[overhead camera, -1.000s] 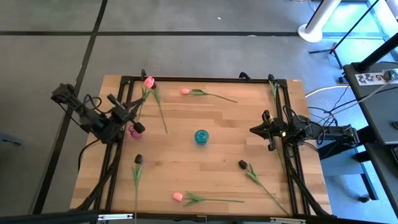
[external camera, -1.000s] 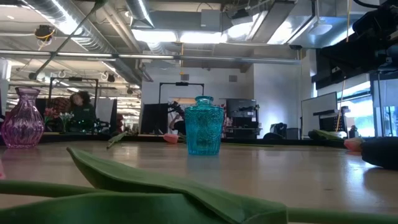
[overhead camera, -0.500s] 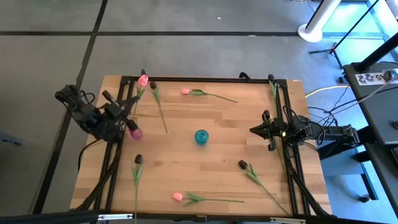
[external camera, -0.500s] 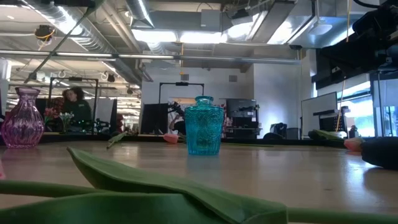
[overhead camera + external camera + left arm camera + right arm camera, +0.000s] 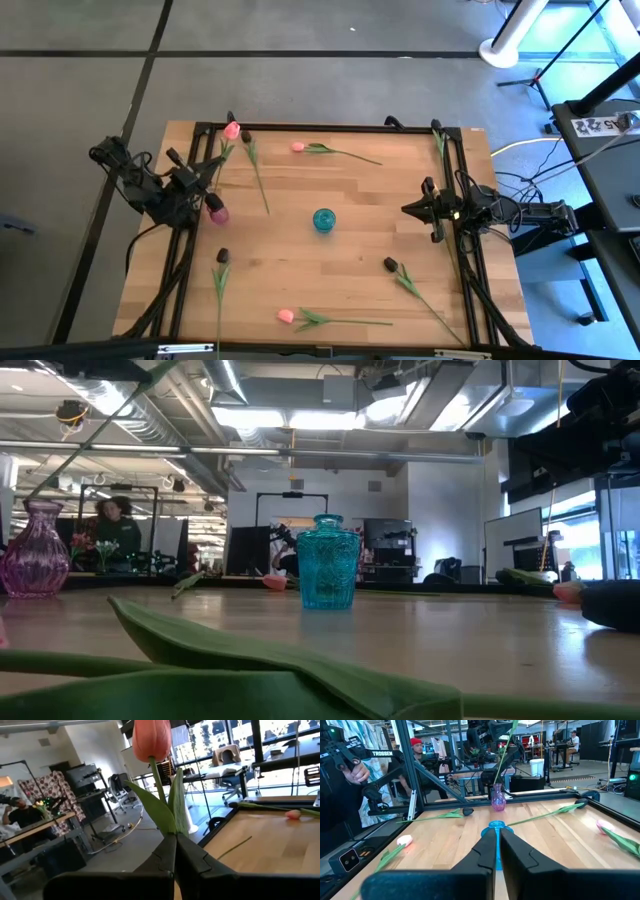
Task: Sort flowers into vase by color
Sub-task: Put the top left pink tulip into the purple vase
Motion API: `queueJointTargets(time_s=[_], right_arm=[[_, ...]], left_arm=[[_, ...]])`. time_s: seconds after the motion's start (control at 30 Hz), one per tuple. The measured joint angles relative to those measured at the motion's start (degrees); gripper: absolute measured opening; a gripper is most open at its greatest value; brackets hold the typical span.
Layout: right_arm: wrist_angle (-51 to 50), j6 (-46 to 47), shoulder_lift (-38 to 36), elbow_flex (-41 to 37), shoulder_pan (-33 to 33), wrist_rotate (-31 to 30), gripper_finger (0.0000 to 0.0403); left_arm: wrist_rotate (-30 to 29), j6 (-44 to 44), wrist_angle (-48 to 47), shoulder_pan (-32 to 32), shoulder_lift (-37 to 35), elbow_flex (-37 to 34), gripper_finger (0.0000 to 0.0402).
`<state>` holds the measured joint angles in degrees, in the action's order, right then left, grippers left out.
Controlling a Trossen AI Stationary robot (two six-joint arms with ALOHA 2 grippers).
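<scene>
My left gripper [image 5: 208, 172] [image 5: 175, 836] is at the table's left edge, shut on a pink tulip [image 5: 151, 737] whose bud [image 5: 232, 130] points toward the far edge. The stem slants down to the mouth of the pink glass vase [image 5: 217, 212] [image 5: 497, 800] [image 5: 30, 550]; I cannot tell whether it is inside. A teal vase [image 5: 323, 219] [image 5: 328, 562] stands mid-table. Loose tulips lie flat: dark ones [image 5: 246, 137] [image 5: 222, 256] [image 5: 390, 264], pink ones [image 5: 298, 147] [image 5: 286, 316]. My right gripper [image 5: 406, 209] [image 5: 496, 832] waits shut on the right. My left gripper pinches the pink tulip's stem where the leaves branch off [image 5: 172, 822], between its two fingers. The flower is lifted clear of the table and tilted, bud beyond the fingers. The stem's lower part [image 5: 502, 755] slants down toward the pink vase.
Black frame rails run along the left edge [image 5: 195, 200] and the right edge [image 5: 462, 200] of the wooden table. A large green leaf [image 5: 250, 660] lies close before the low camera. People are in the room behind the table.
My left arm has moved only a little. The held tulip went with it, its bud shifting slightly left. The right arm kept still.
</scene>
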<state>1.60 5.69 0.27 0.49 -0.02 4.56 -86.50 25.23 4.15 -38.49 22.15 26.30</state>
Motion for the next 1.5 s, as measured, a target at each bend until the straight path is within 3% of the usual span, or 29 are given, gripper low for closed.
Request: queueJointTargets(time_s=[0.43,1.0,1.13,1.33,1.5], right_arm=[[0.0,0.0,0.0,0.0,0.0,0.0,0.0024],[-0.3,-0.1,0.0,0.0,0.0,-2.6,0.0024],[0.2,0.5,0.0,0.0,0.0,-3.5,0.0024],[3.5,10.7,0.0,0.0,0.0,-3.6,0.0024],[7.7,10.2,0.0,0.0,0.0,-3.5,0.0024]], left_arm=[[0.1,-2.3,-0.8,-1.8,0.0,0.0,0.0],[-0.2,2.2,-0.2,0.0,-0.2,0.0,0.0],[0.9,0.7,-1.2,1.6,-0.2,0.0,0.0],[0.7,-5.4,-5.3,2.6,-0.2,0.0,0.0],[0.7,-10.8,-5.6,2.6,-0.2,0.0,0.0]])
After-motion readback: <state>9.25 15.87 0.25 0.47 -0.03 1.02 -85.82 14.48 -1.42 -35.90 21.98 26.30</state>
